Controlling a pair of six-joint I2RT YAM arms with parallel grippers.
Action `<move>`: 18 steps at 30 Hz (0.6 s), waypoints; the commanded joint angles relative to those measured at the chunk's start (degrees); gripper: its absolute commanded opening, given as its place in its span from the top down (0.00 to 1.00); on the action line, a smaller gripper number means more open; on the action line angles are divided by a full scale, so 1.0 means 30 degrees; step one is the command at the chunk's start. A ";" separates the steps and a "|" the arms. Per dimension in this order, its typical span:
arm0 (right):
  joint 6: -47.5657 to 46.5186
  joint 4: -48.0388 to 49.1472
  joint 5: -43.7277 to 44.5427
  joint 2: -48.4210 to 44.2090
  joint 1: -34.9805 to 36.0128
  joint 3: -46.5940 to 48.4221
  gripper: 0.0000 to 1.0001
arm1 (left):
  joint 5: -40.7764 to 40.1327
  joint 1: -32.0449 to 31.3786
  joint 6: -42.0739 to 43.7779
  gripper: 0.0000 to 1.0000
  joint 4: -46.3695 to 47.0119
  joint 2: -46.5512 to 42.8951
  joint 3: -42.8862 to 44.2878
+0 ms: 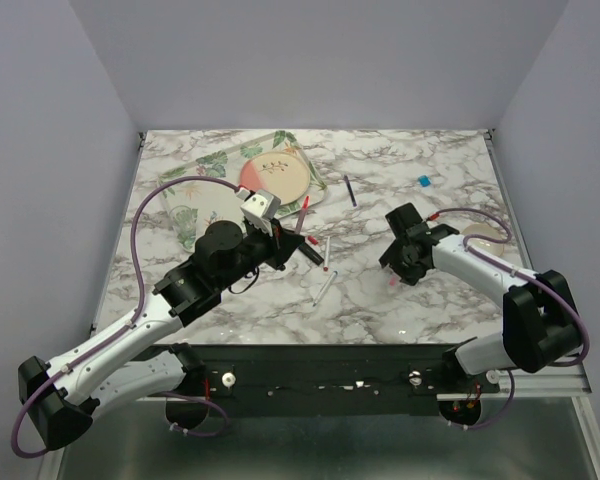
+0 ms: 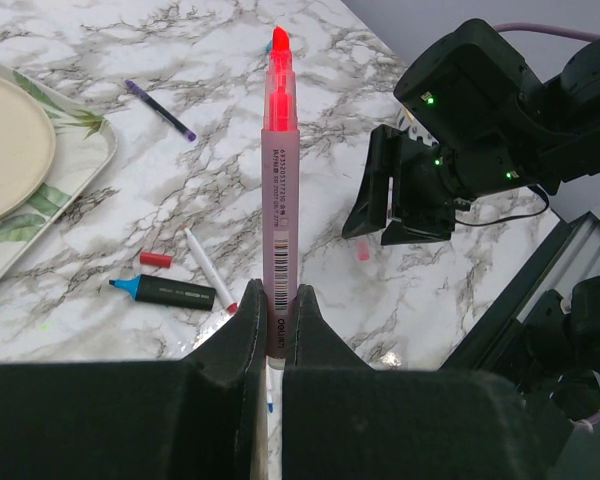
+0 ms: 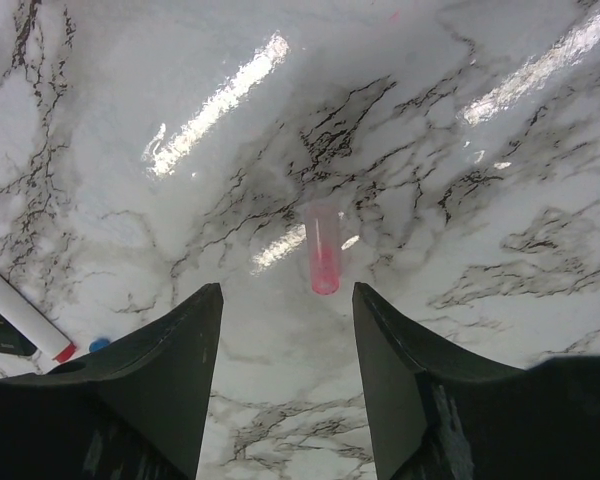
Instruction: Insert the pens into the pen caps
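Note:
My left gripper (image 2: 277, 290) is shut on the lower barrel of the pink-and-white pen (image 2: 280, 150) and holds it above the table, with its red tip pointing away. In the top view this gripper (image 1: 295, 238) is at mid-table. My right gripper (image 3: 285, 290) is open and hangs just over a translucent pink cap (image 3: 323, 247) that lies on the marble between and just beyond its fingers. The cap also shows in the left wrist view (image 2: 362, 252). The dark marker (image 2: 175, 292), a red cap (image 2: 156, 259) and the white red-tipped pen (image 2: 208, 268) lie together. The navy pen (image 1: 350, 190) and a blue cap (image 1: 423, 181) lie farther back.
A leaf-patterned tray (image 1: 220, 165) with a round plate (image 1: 275, 175) sits at the back left. Another white pen (image 1: 323, 288) lies near the front middle. The right arm (image 2: 480, 110) is well to the right of the held pen's tip. Grey walls enclose the marble table.

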 commanded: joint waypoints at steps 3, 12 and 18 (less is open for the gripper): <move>0.0048 0.0200 0.0131 0.0477 -0.0252 -0.0086 0.42 | 0.0119 -0.0087 0.0127 1.00 0.0435 -0.0098 -0.0135; 0.0460 0.0813 0.0951 0.0828 -0.0281 -0.0849 0.46 | 0.0061 -0.0116 0.0127 1.00 0.0464 -0.0303 -0.0194; 0.0225 0.1459 0.1244 0.2174 -0.0310 -0.0761 0.49 | 0.0032 -0.0087 0.0127 1.00 0.0435 -0.0273 -0.0194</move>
